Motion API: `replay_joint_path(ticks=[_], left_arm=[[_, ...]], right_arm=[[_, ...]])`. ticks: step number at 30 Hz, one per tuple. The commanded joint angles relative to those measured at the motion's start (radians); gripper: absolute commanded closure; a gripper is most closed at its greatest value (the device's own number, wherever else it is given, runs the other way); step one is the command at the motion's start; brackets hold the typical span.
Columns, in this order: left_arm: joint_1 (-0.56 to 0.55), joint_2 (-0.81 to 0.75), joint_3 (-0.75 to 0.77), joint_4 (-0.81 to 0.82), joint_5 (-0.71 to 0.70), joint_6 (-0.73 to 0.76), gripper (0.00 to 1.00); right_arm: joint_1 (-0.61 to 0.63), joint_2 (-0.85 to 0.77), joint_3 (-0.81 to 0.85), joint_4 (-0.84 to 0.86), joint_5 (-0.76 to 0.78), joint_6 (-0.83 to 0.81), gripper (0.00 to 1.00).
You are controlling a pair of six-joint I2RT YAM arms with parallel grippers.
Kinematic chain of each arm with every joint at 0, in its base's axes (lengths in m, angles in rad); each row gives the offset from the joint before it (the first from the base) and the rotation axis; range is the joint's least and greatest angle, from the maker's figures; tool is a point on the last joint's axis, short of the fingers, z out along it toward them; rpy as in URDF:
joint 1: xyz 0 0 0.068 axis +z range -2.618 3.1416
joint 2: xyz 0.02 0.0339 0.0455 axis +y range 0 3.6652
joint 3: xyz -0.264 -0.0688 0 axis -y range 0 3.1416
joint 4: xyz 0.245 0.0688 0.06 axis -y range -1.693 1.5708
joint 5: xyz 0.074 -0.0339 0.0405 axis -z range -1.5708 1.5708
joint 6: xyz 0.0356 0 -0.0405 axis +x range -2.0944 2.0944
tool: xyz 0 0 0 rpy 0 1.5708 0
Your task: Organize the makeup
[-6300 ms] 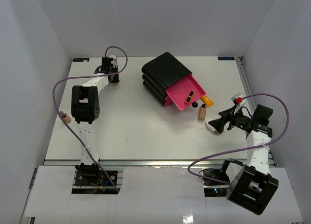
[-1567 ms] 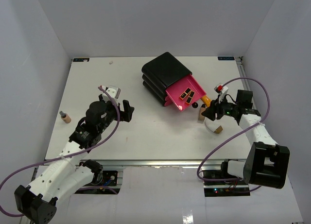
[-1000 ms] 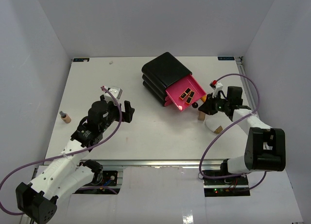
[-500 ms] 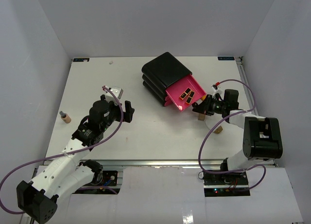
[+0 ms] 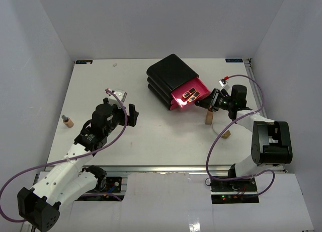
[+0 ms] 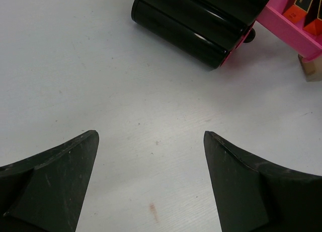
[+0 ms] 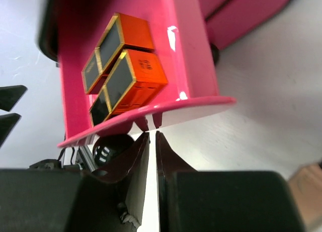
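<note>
The black box [image 5: 168,76] has its top pink drawer [image 5: 190,89] partly out, holding small orange-and-black makeup boxes [image 7: 126,71]. My right gripper [image 7: 150,135] is shut with nothing between its fingers, and its tips touch the drawer's front lip beside a black knob [image 7: 113,144]. From above, the right gripper [image 5: 204,103] sits at the drawer's outer end. A tan bottle [image 5: 208,119] stands just in front of it. A white tube with a tan end [image 5: 225,134] lies nearer the arm. My left gripper [image 5: 132,115] stands open over bare table, left of the box. The orange tube is hidden.
A small tan bottle with a dark cap [image 5: 67,121] stands near the table's left edge. In the left wrist view the black box [image 6: 201,20] and pink drawer [image 6: 297,15] lie ahead of the open left gripper [image 6: 151,136]. Grey walls enclose the table.
My right gripper has swung up and left from beside the tan bottle to the drawer's front, and the drawer has slid partly back into the box. The left arm has moved well up and across.
</note>
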Motion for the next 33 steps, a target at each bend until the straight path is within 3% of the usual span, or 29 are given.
replay_joint_path(ticks=[1, 22, 33], left_arm=[[0.005, -0.009, 0.003, 0.005, 0.009, 0.008, 0.04], [0.005, 0.014, 0.003, 0.008, 0.007, 0.011, 0.03], [0.006, 0.003, 0.004, 0.007, 0.013, 0.011, 0.03]], right_arm=[[0.027, -0.025, 0.093, 0.073, 0.011, 0.043, 0.84], [0.100, 0.243, 0.420, 0.030, 0.077, -0.016, 0.81], [0.090, 0.210, 0.345, 0.026, 0.079, -0.151, 0.72]])
